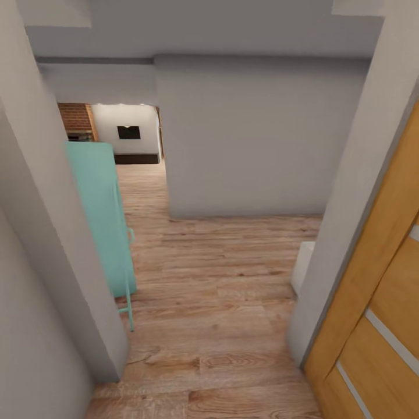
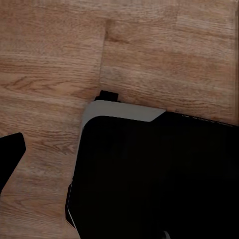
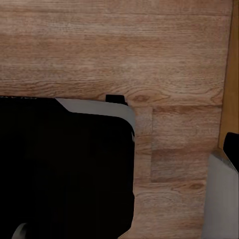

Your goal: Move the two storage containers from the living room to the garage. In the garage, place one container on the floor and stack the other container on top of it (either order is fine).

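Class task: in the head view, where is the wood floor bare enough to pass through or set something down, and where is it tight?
Bare wood floor lies between the turquoise ironing board and the grey wall ahead, widest in the middle. A narrower bare strip runs past the ironing board toward the far room. Tightest near the camera, between the grey wall edge and the wooden door.

**Hallway ahead, living room at twelve o'clock**

You face a corridor of light wood planks [image 1: 215,279] between grey walls. At about eleven o'clock, through the far opening, you see part of the living room [image 1: 131,137]: a pale wall, a brick strip and the same plank floor. At four o'clock stands a wooden door [image 1: 378,302] with pale stripes.
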`<state>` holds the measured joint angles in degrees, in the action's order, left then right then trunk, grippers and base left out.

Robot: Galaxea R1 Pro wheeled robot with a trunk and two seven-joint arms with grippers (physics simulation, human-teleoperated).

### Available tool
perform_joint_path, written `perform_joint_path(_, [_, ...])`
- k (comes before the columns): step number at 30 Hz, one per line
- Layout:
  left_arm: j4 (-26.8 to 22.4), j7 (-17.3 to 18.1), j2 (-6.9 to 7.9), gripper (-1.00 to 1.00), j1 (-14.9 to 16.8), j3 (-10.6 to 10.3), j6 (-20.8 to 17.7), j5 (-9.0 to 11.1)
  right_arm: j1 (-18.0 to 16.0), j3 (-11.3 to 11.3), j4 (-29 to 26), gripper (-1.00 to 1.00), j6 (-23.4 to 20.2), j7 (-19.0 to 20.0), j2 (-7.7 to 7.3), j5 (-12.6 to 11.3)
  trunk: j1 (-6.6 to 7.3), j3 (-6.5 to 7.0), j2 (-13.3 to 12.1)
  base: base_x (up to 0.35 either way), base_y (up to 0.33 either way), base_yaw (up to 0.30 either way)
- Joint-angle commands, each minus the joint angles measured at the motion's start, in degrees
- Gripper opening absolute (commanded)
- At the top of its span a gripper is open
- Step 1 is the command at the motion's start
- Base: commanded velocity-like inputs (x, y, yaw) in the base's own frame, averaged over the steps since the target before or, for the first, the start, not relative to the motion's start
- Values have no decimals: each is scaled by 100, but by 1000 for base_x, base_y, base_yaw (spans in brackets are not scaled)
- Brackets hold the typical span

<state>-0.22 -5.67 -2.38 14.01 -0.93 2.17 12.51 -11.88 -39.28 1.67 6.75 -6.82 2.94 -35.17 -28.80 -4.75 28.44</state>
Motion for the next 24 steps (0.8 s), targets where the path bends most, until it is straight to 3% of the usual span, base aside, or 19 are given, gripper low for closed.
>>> perform_joint_path(1, [5,-13,0,100,5,-12,20,36,-7,-45,18,100,30,-4,5,-43,-6,-11,9,323,0,0])
perform_joint_path(24, [5,-13,0,100,5,-12,20,34,-7,-45,18,100,33,-4,5,-43,-6,-11,9,323,0,0])
